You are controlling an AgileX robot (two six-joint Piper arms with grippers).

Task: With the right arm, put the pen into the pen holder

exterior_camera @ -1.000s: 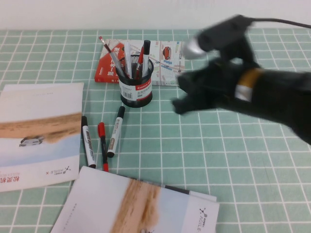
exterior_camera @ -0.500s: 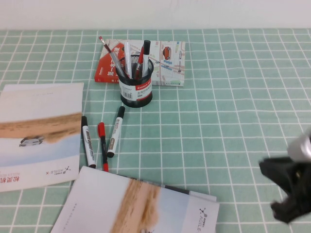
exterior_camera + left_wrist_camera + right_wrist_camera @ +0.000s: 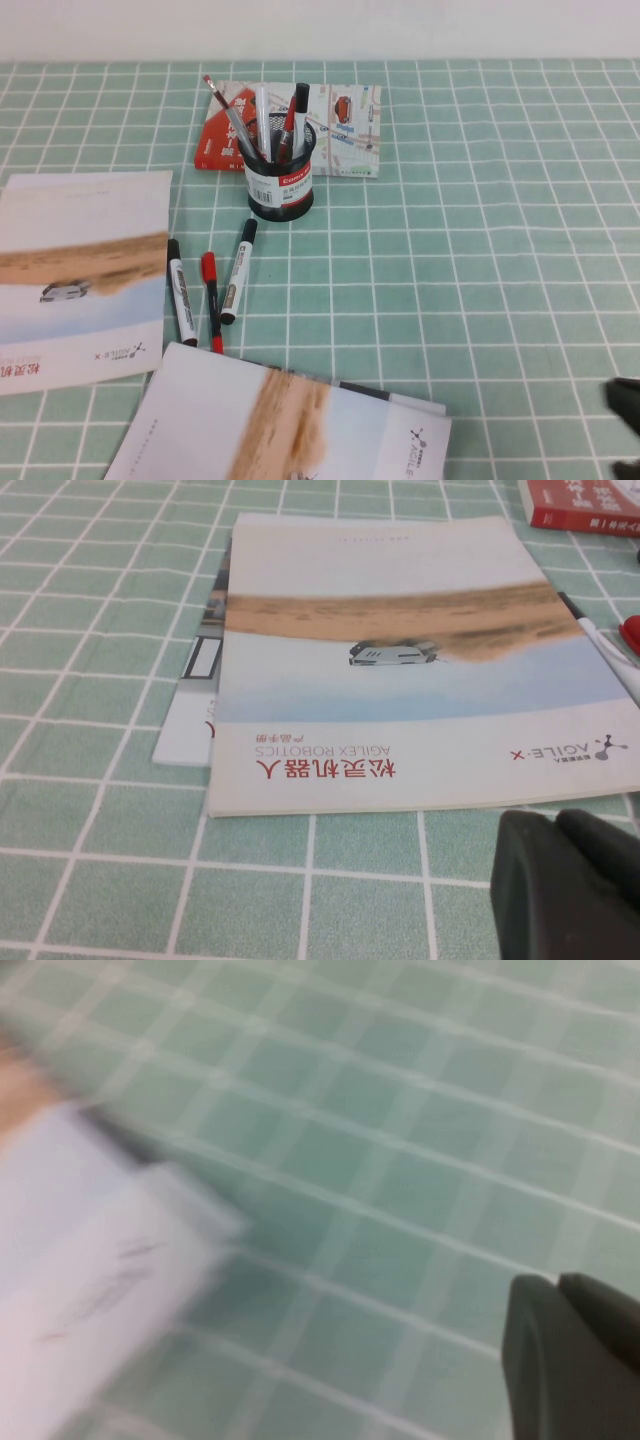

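Observation:
The black mesh pen holder [image 3: 281, 187] stands at the back centre of the green checked mat. The pale-grey pen [image 3: 264, 116] stands upright in it, among a red-tipped pen, a red pen and a black-capped marker. My right gripper [image 3: 627, 405] shows only as a black tip at the front right corner, far from the holder. In the right wrist view it [image 3: 556, 1282] is shut and empty above bare mat. My left gripper [image 3: 558, 822] is out of the high view. In the left wrist view it is shut and empty, next to a booklet [image 3: 400, 670].
Two white black-capped markers [image 3: 181, 291] [image 3: 238, 270] and a thin red pen [image 3: 212, 300] lie left of centre. One booklet [image 3: 80, 270] lies at the left and another [image 3: 290, 420] at the front. A red book with a map sheet [image 3: 340, 125] lies behind the holder.
My right arm has pulled back from beside the pen holder to the front right corner and is almost out of the high view. The pens and the holder have not moved.

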